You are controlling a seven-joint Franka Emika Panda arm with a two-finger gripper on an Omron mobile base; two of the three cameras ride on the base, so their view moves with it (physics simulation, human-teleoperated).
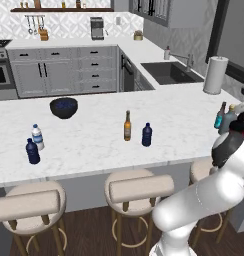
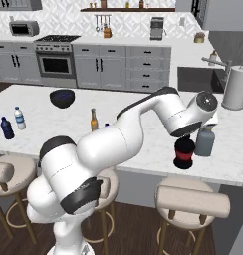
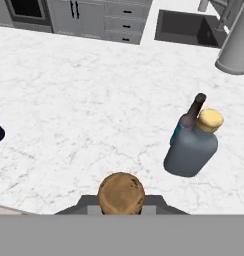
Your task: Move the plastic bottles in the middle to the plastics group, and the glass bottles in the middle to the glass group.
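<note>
Gripper [image 2: 185, 137] pinches the neck of the squat dark red-labelled glass bottle [image 2: 183, 153], upright, long axis vertical, cork top toward the hand camera. It is held above the white marble counter [image 2: 143, 134], just beside the stout grey-blue tan-capped bottle [image 2: 205, 141] and slim teal bottle [image 3: 186, 122].

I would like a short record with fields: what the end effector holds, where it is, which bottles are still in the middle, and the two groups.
end effector: shut on the red-label bottle at its neck
held bottle: upright, close beside the glass group, near the counter's front edge
glass group: teal bottle and grey-blue bottle, near the paper towel roll
middle: amber bottle and navy bottle
plastics group: second navy bottle and water bottle, at the counter's left
other: dark bowl
</note>
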